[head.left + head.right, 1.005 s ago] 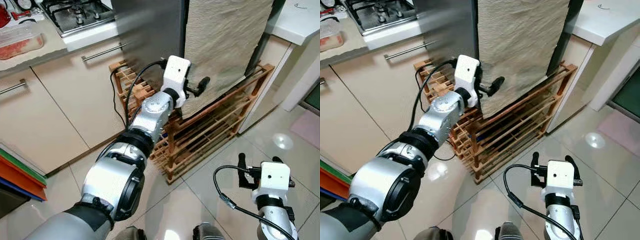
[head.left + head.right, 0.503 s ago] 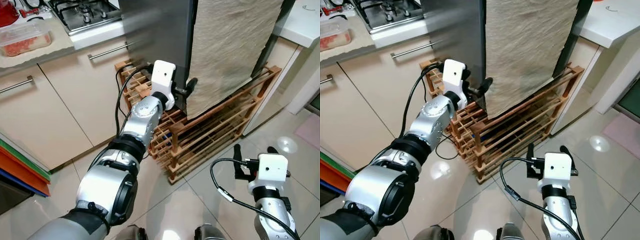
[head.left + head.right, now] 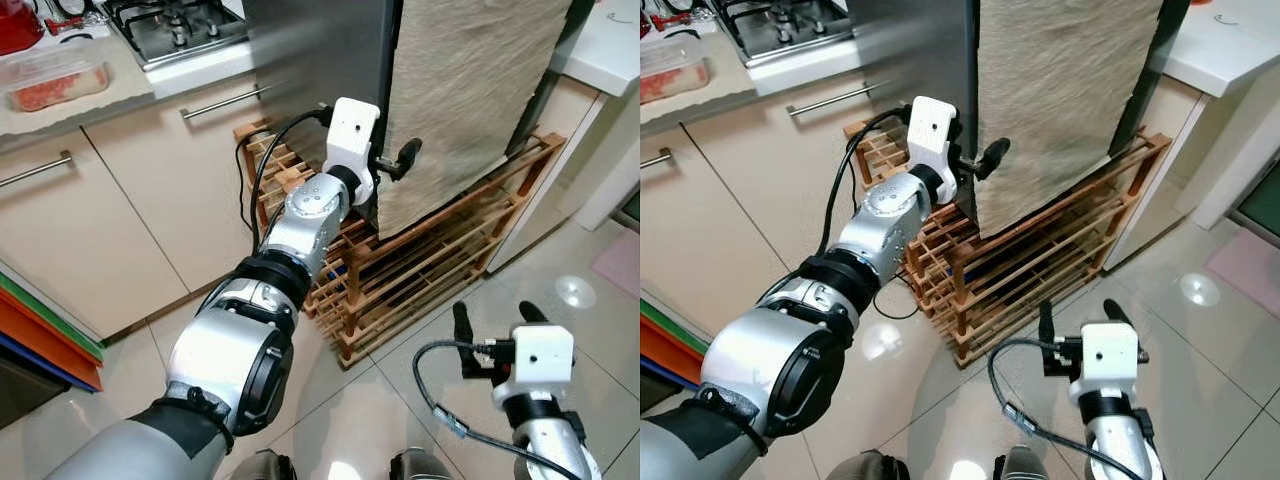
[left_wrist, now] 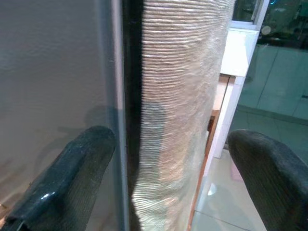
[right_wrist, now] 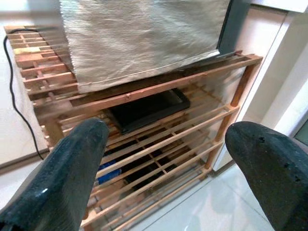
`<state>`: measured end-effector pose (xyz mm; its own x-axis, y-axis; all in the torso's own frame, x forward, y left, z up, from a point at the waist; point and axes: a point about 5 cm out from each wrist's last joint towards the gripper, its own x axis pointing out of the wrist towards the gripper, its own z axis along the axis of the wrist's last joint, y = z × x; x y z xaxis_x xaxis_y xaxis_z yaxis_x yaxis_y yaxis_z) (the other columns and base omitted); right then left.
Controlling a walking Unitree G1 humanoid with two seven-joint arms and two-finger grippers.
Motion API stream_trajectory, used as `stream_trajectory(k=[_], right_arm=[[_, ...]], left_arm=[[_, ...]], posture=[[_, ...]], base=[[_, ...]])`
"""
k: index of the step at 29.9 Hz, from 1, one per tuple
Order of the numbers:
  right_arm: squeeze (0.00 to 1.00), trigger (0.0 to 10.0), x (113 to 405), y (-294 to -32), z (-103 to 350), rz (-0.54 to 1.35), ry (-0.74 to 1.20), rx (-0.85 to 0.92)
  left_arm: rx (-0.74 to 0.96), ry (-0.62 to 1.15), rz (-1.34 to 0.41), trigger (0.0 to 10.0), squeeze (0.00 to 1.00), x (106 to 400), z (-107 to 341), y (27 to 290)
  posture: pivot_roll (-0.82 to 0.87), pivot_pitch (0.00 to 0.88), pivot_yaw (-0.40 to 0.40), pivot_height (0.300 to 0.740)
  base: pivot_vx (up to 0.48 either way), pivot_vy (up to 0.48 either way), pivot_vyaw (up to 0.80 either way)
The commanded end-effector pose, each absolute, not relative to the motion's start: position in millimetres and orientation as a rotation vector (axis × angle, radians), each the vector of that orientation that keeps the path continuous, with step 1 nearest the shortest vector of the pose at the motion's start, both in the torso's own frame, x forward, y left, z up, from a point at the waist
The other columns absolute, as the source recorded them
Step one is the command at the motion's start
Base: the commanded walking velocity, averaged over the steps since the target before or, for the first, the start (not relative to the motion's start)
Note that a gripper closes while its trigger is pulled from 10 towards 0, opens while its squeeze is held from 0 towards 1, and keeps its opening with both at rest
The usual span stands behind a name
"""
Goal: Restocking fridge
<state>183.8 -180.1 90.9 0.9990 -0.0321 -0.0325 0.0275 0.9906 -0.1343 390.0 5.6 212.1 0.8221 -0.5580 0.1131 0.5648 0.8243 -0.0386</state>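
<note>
Where lettering might be looked for, none can be read on any item. Fridge (image 3: 320, 70): grey metal cabinet standing on a wooden slatted rack (image 3: 430, 260), its front hung with a beige woven cloth (image 3: 470, 90). Left gripper (image 3: 385, 172): raised to the fridge's front corner, fingers spread wide; the wrist view has one finger (image 4: 72, 168) against the grey side panel and the other (image 4: 272, 178) out past the cloth, with the dark edge between panel and cloth lying in the gap; whether either finger touches the fridge cannot be told. Right gripper (image 3: 1076, 318): well above the floor, well apart from the fridge, fingers spread wide and holding nothing, pointed at the rack, where a dark flat tray (image 5: 149, 108) lies on an upper shelf. Floor (image 3: 400, 400): glossy pale tiles with light reflections. Room: kitchen, cream cabinets (image 3: 110, 220) with bar handles to the robot's left, a gas hob (image 3: 180, 25) and a clear lidded container (image 3: 55, 85) of red contents on the counter, a white counter (image 3: 610, 45) to the right, and a black cable (image 3: 250, 210) hanging beside the rack.
</note>
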Motion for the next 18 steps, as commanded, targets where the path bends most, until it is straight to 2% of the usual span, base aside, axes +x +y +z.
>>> stream_trajectory(k=[1,18], right_arm=[[0.0,10.0,182,-179,93,-0.021,0.028,-0.125],[0.0,10.0,158,-170,93,0.033,0.041,-0.112]], left_arm=[[-0.065,-0.109,-0.597,10.0,0.0,391,217,3],[-0.028,-0.093,-0.537,10.0,0.0,389,221,-15]], posture=[[-0.23,0.093,0.066,0.71],[-0.26,0.121,0.076,0.71]], base=[[0.0,0.0,0.0],[0.0,0.0,0.0]])
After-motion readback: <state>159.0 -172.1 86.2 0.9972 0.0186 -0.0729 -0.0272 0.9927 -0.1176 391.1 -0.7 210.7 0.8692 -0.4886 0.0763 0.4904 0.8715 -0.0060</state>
